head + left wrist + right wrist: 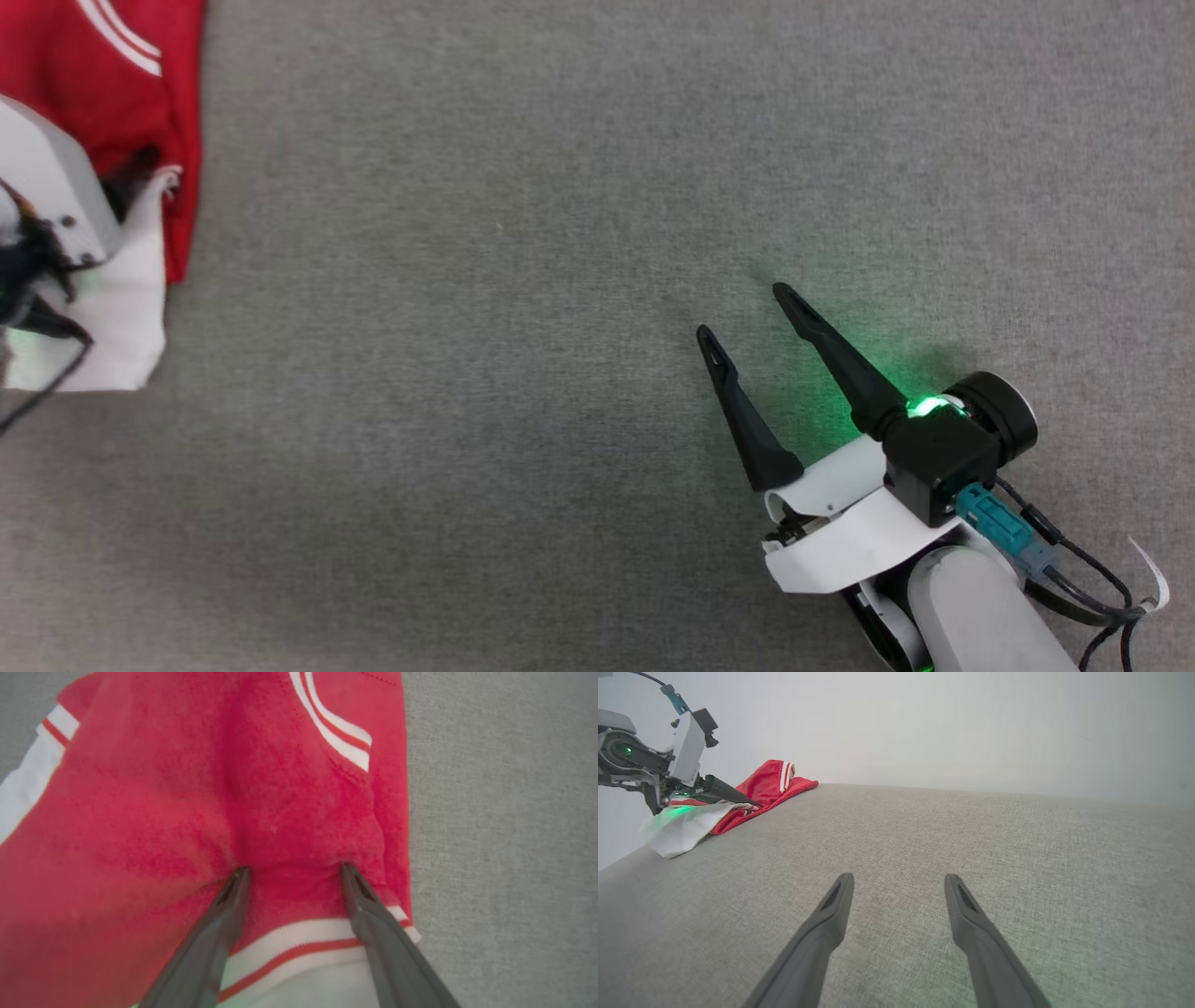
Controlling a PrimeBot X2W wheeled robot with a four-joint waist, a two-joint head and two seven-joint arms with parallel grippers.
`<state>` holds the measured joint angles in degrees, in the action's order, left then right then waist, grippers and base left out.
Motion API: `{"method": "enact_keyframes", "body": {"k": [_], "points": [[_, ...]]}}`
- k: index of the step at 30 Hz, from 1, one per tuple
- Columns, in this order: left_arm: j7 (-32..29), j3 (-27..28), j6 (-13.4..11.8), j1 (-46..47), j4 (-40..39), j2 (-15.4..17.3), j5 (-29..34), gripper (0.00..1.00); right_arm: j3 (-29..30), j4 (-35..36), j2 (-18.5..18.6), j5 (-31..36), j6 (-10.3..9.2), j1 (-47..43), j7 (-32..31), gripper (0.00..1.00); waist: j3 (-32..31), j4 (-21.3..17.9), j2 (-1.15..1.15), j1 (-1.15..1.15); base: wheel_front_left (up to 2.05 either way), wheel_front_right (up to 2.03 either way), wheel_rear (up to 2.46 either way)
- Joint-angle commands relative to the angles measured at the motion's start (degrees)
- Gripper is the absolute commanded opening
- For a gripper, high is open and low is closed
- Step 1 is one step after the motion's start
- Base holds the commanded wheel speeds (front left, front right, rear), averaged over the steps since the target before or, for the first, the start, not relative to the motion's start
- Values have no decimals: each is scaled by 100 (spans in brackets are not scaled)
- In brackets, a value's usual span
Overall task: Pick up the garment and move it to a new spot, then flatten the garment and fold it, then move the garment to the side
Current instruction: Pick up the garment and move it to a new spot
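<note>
Red cotton, bunched with one white sleeve splayed out, is your garment (140,103) — up at ten o'clock in the head view, on the grey fabric surface (579,233). Your left gripper (294,870) stands spread with both tips dug into the red cloth just past the striped cuff, pinching nothing yet — likely set to gather a fold between them. Your right gripper (742,311), at four o'clock, hangs spread and empty, well apart, probably kept clear.

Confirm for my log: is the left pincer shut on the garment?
No, the left pincer is open, tips apart on the garment.
</note>
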<state>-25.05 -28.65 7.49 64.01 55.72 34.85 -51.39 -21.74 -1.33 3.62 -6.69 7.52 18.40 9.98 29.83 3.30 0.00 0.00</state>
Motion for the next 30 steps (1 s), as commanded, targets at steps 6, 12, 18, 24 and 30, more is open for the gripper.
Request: {"method": "enact_keyframes", "body": {"k": [6,12,18,24,30], "points": [[-215,-629,-6,-327,401,-136,-151,100,-39,138,-19,101,-6,23,-75,100,289,-238,0,0,0,0,0],[-406,-922,-6,-496,525,-101,-367,0,-101,233,-32,116,-6,-1,-99,100,235,-274,0,0,0,0,0],[61,-919,-6,-406,576,-28,-657,0,-71,294,-45,118,-6,-51,-110,100,112,-288,0,0,0,0,0],[1383,-1040,-7,16,664,110,-379,0,-61,159,-55,5,-6,-124,-27,100,-251,-299,0,0,0,0,0],[2119,-1196,-5,257,505,-24,-447,0,-3,-56,-66,-175,-7,-301,133,100,-812,-353,0,0,0,0,0]]}}
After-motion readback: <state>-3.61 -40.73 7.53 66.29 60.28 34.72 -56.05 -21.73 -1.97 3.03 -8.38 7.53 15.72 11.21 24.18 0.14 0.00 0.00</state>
